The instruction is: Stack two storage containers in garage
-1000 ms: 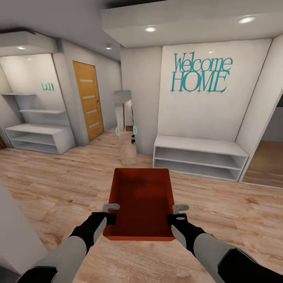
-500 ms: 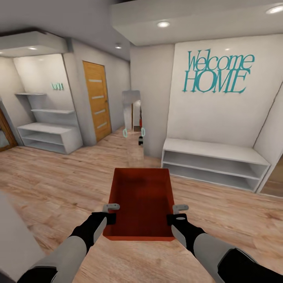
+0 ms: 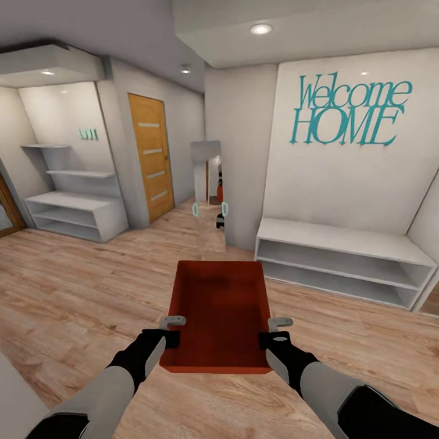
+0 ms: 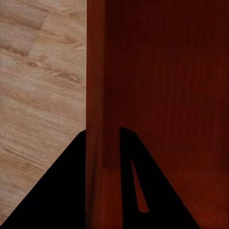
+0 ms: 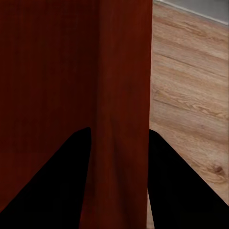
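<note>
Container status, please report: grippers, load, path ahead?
Left gripper and right gripper shut on container walls. Container carried over wood floor. Orange door ahead left.

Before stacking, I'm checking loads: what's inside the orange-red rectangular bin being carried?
The orange-red rectangular bin looks empty: only its bare dark bottom shows. The near wall hides the strip of bottom just behind it.
</note>
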